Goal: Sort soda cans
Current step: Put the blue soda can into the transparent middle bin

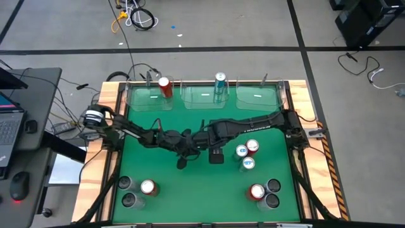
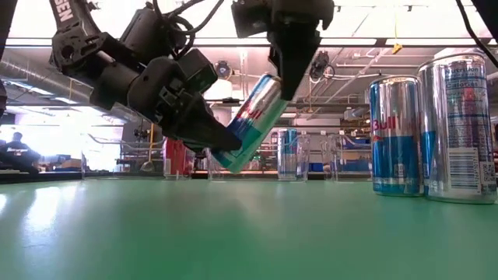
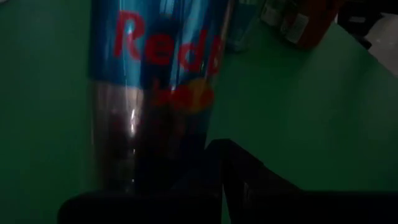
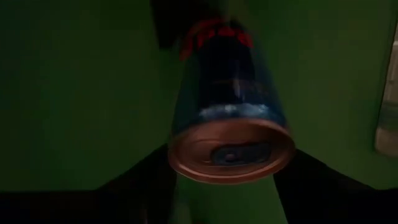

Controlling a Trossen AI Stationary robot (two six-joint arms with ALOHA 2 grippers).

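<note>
From above, both arms meet at mid-table over the green mat (image 1: pixel 209 190). At table height, a blue-and-silver can (image 2: pixel 250 124) hangs tilted above the mat, the left gripper (image 2: pixel 222 140) shut beside its lower end, the right gripper (image 2: pixel 292 74) pinching its top. The right wrist camera shows that can (image 3: pixel 155 93) (image 4: pixel 230 124) held between dark fingers (image 3: pixel 261 186).

Around the green table

Three clear bins (image 1: pixel 205 97) line the mat's (image 1: pixel 190 183) far edge; a laptop (image 1: pixel 7 126) and mouse (image 1: pixel 20 185) sit left, cables (image 1: pixel 134 18) on the far floor.
</note>
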